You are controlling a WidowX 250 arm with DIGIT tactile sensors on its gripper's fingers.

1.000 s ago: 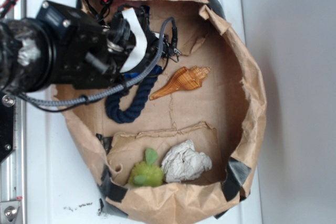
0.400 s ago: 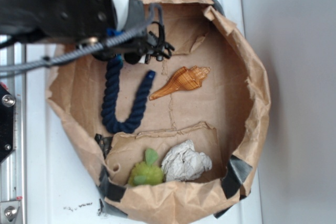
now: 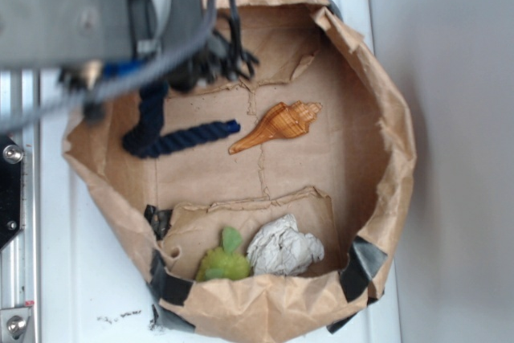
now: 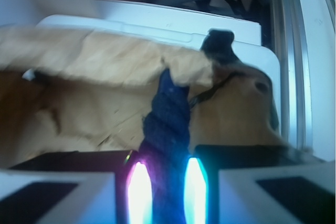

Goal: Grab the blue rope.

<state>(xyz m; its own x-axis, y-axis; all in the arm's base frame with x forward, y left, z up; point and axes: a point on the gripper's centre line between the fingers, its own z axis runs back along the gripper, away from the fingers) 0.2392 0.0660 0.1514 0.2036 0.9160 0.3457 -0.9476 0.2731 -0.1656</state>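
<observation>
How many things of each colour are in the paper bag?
Blue: 1, the rope, held in the claw
Orange: 1, the shell
Green: 1, the fuzzy toy
White: 1, the crumpled paper ball
Total: 4

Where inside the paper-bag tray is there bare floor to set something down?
Bare cardboard lies right of the shell, up to the bag wall. The bottom is crowded with the green toy and paper wad; the gripper and rope fill the upper left.
</observation>
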